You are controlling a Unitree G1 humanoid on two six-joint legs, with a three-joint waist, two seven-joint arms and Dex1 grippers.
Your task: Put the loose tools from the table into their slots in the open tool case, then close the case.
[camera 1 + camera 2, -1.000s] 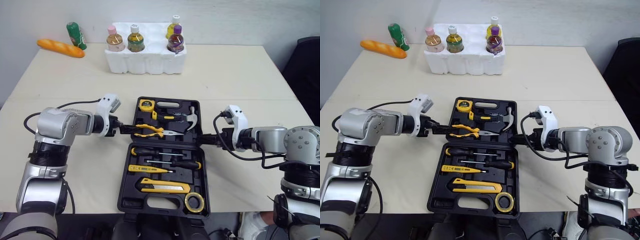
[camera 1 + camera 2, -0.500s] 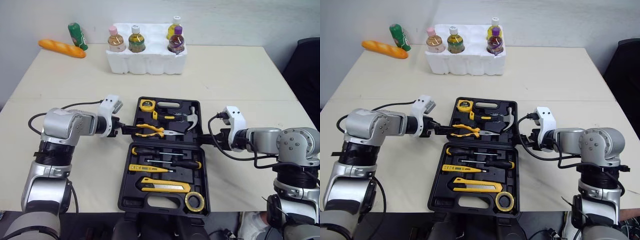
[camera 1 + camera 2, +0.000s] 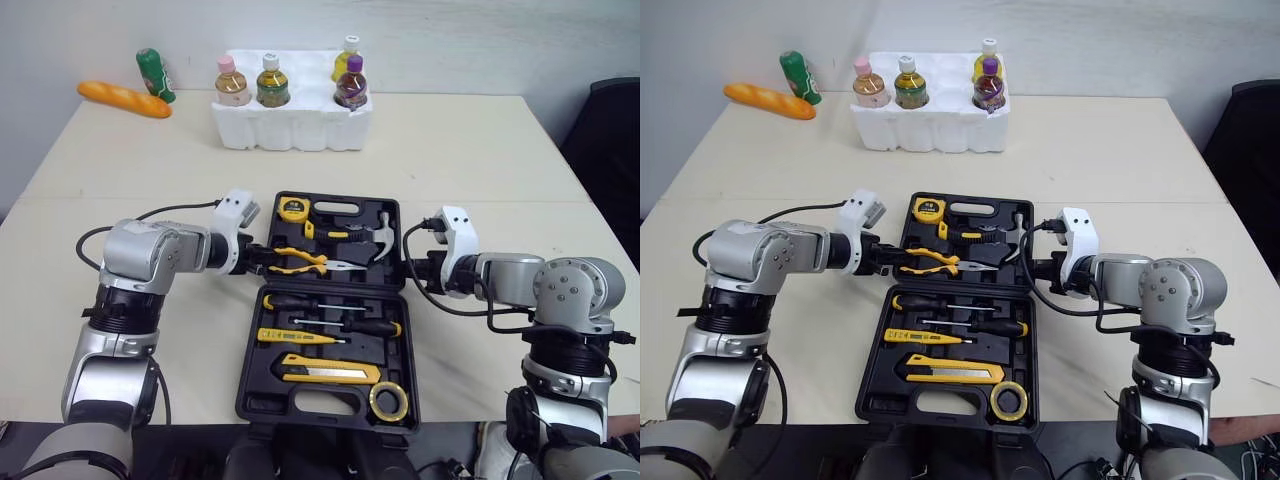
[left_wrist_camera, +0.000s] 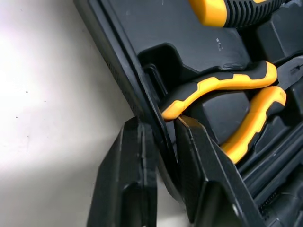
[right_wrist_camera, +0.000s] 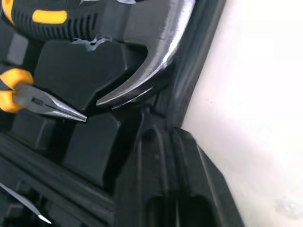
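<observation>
The black tool case (image 3: pixel 252 380) lies open in the middle of the table. Its slots hold a tape measure (image 3: pixel 293 210), hammer (image 3: pixel 378 237), pliers (image 3: pixel 300 262), screwdrivers (image 3: pixel 345 326), a utility knife (image 3: pixel 330 374) and a tape roll (image 3: pixel 389 403). My left gripper (image 3: pixel 262 256) is shut on the left rim of the far half; the left wrist view shows its fingers (image 4: pixel 132 156) straddling that rim (image 4: pixel 118 61) beside the pliers' handles (image 4: pixel 227 82). My right gripper (image 3: pixel 408 270) is shut on the right rim, just below the hammer head (image 5: pixel 156 47).
A white foam tray (image 3: pixel 292 120) with several bottles stands at the back. A green bottle (image 3: pixel 153 73) and a bread loaf (image 3: pixel 124 97) lie at the back left. A dark chair (image 3: pixel 610 130) stands off the table's right side.
Both grippers have moved inward to the case's sides and closed on the rims of its far half. The case and the tools have not shifted.
</observation>
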